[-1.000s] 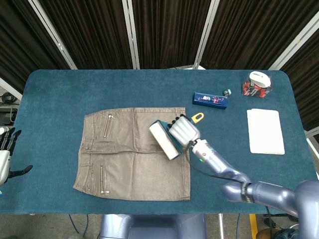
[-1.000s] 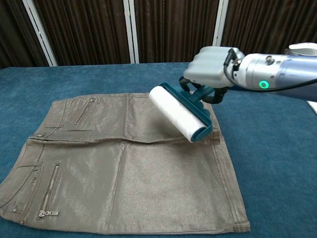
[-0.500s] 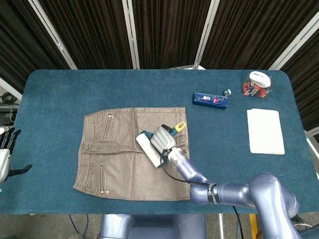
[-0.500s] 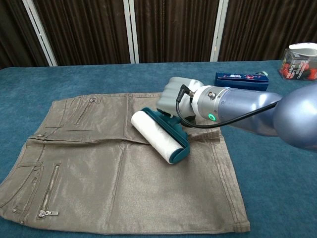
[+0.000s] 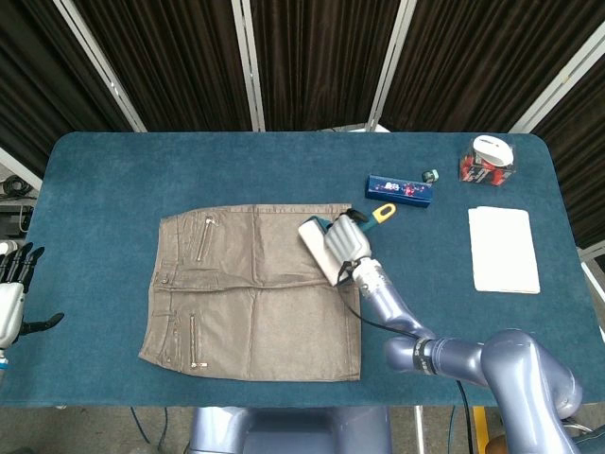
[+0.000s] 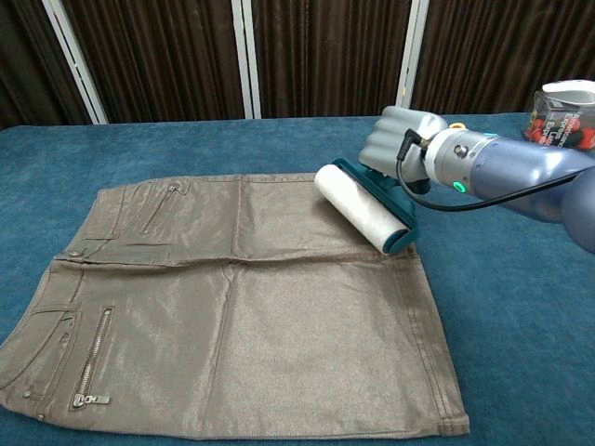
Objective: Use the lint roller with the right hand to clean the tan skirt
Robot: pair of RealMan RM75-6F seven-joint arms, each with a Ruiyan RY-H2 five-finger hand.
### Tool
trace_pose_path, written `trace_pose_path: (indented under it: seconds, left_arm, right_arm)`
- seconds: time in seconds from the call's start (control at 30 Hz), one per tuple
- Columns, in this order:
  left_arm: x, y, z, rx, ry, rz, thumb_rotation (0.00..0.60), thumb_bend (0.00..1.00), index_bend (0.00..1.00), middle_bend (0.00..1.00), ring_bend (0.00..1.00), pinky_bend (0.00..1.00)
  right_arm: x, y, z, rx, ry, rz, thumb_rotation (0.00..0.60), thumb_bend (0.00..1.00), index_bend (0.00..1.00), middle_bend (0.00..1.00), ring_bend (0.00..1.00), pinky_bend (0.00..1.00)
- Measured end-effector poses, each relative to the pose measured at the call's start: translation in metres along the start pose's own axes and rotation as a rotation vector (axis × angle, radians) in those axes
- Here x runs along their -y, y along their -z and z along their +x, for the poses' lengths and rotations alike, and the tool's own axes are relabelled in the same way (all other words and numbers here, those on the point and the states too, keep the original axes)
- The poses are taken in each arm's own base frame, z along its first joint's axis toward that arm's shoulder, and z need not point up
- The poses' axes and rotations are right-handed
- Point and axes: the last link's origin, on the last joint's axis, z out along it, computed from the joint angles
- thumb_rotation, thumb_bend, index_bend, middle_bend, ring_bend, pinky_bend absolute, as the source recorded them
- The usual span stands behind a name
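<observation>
- My left hand (image 5: 11,305) hangs off the table's left edge, fingers spread and holding nothing. I leave it parked there.
- The tan skirt (image 5: 255,288) lies flat on the blue table (image 5: 95,189), waistband to the left, hem to the right. A faint crease crosses its middle.
- The lint roller (image 6: 363,209) rests at the skirt's upper right corner, its white drum lying diagonally on the fabric near the hem.
- My right hand (image 6: 402,139) is wrapped around the teal handle — a full grip, fingers curled closed on it.
- To roll well, I judge I should press evenly, keep the drum flat, and stroke leftward in straight overlapping passes — too much push could bunch the cloth.
- Further right sit a blue box (image 5: 399,189), a jar (image 5: 488,159) and a white cloth (image 5: 504,249), the box right beside the roller's handle end.
</observation>
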Motion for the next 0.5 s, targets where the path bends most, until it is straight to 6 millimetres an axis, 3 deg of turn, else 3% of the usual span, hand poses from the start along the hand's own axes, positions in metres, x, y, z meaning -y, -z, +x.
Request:
trace_pose_path:
  seconds: [0.2,0.5]
  left_arm:
    - [-0.003,0.001,-0.001,-0.001,-0.004,-0.008,0.6,0.0,0.0,0.0,0.0,0.0]
    - [-0.003,0.0,-0.001,0.001,-0.005,-0.005,0.6,0.0,0.0,0.0,0.0,0.0]
  right_arm:
    - [-0.01,0.0,-0.013,0.001,0.056,-0.016,0.6,0.76,0.59,0.63,0.54,0.55]
    - [0.013,0.006,0.007,-0.051,0.109,0.042,0.6,0.76,0.59,0.63,0.54,0.55]
